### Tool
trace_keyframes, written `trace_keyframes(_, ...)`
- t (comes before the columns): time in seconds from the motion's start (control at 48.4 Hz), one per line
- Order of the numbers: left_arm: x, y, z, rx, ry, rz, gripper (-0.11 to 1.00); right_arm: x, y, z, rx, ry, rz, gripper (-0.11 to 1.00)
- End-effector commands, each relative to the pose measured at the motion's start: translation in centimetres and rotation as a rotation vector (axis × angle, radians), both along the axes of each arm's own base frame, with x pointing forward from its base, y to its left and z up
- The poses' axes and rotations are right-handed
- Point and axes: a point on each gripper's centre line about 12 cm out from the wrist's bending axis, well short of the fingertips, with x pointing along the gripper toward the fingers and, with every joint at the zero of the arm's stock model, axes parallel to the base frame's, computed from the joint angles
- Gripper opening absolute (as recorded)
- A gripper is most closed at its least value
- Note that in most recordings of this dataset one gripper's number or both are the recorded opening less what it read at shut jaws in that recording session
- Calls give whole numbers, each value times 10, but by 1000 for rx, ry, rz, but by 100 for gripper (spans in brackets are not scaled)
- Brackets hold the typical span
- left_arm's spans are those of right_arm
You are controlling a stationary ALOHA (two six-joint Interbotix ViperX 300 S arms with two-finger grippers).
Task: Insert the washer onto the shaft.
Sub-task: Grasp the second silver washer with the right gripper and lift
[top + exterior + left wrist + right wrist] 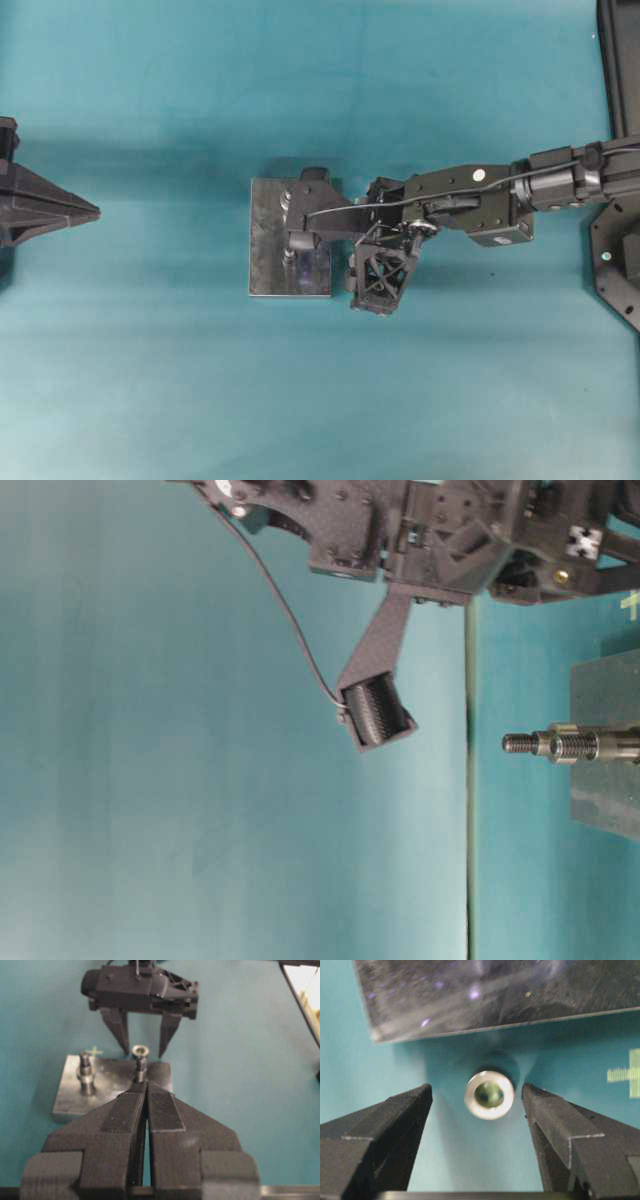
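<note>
Two jaws of the right gripper point(476, 1097) stand wide, one on each side of the washer point(489, 1095), which lies flat on the teal desk point(470, 1160) just beside the metal plate point(495, 995). This looks like the pick-up step: lowering and closing come next, then carrying it to the shaft point(86, 1077). The left gripper point(146, 1091) rests well apart, jaws closed on nothing.

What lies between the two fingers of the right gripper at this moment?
In the right wrist view, the washer lies flat on the teal table between the open fingers of the right gripper. Neither finger touches it; bare table shows on both sides.
</note>
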Motion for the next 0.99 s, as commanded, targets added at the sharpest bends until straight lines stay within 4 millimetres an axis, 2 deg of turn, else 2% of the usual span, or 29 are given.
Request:
trace_keyframes(0.0, 2, 0, 4, 3, -9, 1, 0, 7, -3, 11, -1, -42, -17, 78)
trace_keyframes(0.248, 2, 0, 3, 1, -8, 1, 0, 6, -4, 8, -4, -28, -13, 74)
trace_keyframes(0.351, 2, 0, 3, 1, -8, 1, 0, 5, -4, 8, -6, -27, -7, 68)
trace_keyframes(0.537, 2, 0, 3, 1, -8, 1, 0, 5, -2, 8, -6, -23, 1, 53)
trace_keyframes(0.702, 2, 0, 2, -2, -6, 2, 0, 2, 3, 8, -4, 0, 17, 35)
trace_keyframes(0.826, 2, 0, 3, -2, -8, 2, 0, 2, 4, 14, 1, 14, 25, 34)
trace_keyframes(0.971, 2, 0, 2, -2, -6, 2, 0, 5, -3, 34, 5, -7, 6, 34)
